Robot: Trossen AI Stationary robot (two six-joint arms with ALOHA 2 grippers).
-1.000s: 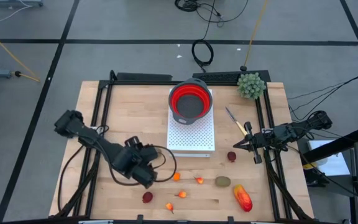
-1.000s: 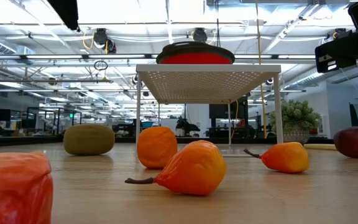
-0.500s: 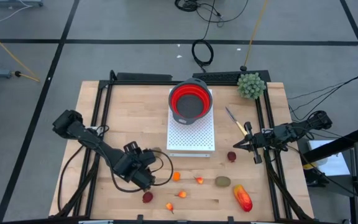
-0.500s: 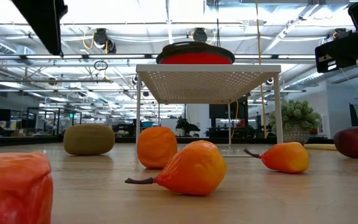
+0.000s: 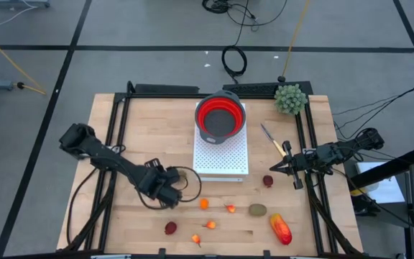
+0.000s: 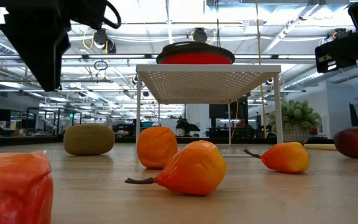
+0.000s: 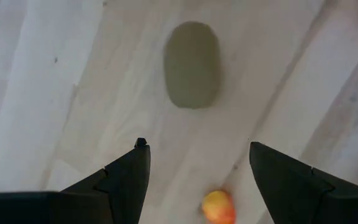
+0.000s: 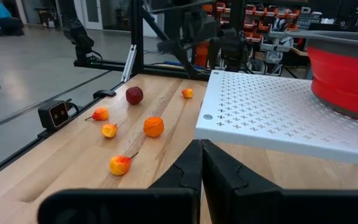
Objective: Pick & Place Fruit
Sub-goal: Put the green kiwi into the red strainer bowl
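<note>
The left arm is reaching in low from the table's left edge, its left gripper [image 5: 165, 193] hanging with fingers partly open and pinching nothing, pointed down at the bare wood just left of the scattered fruit; its wrist camera is looking past the two dark fingertips [image 7: 140, 149] at a brown-green oval [image 7: 192, 64] lying flat on the boards and a small orange-red piece [image 7: 219, 207] nearer the fingers. At the centre of the wooden table [image 5: 149, 129], a red collapsible bowl [image 5: 220, 118] with a grey rim is sitting on a white perforated stand [image 5: 221, 155]; nothing is showing inside the bowl from above. The fruit is lying loose on the table in front of the stand: a dark-red ball [image 5: 169, 228], tiny orange pieces [image 5: 204, 203] and stemmed, pear-shaped ones [image 5: 230, 208], another brown-green oval [image 5: 257, 209], a second dark-red ball [image 5: 267, 180] and a larger red-orange oblong [image 5: 280, 229]. On the right, the right gripper [image 5: 275, 170] is hovering over the table beside the stand with its fingers pressed together and empty, near a yellow-handled knife [image 5: 271, 139] and a green spiky plant [image 5: 291, 98].
</note>
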